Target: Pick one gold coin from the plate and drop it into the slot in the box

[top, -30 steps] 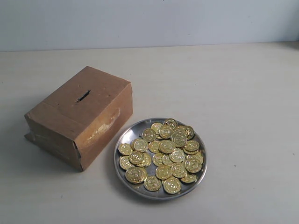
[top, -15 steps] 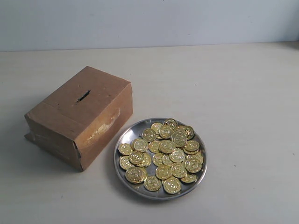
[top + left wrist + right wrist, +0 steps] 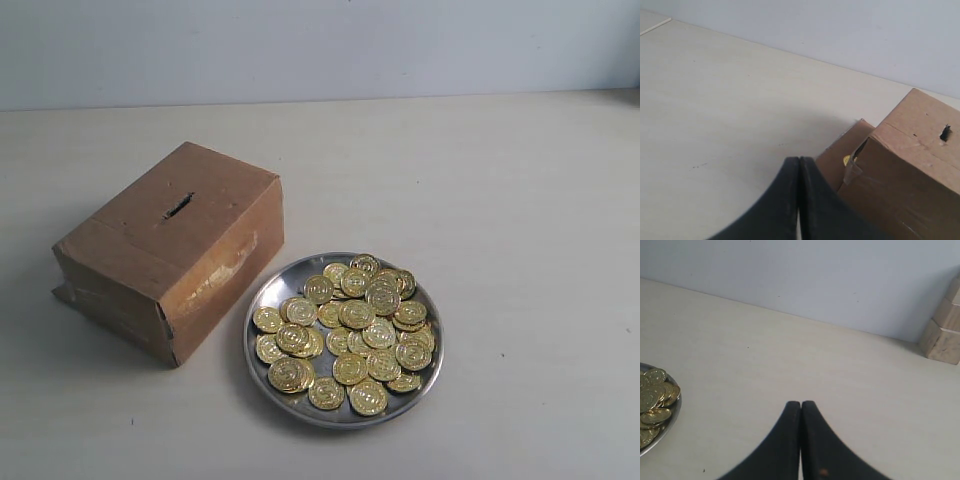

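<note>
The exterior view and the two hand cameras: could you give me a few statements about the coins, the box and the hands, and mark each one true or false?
1. The plate holds a heap of gold coins. True.
2. The slot is cut in the top face of the box. True.
3. The left hand is spread wide open. False: its two fingers are pressed together with nothing between them.
4. The right hand is gripping a coin. False: it is shut and empty, and the coins lie off to one side of it.
5. The plate stands on top of the box. False: it rests on the table beside the box.
</note>
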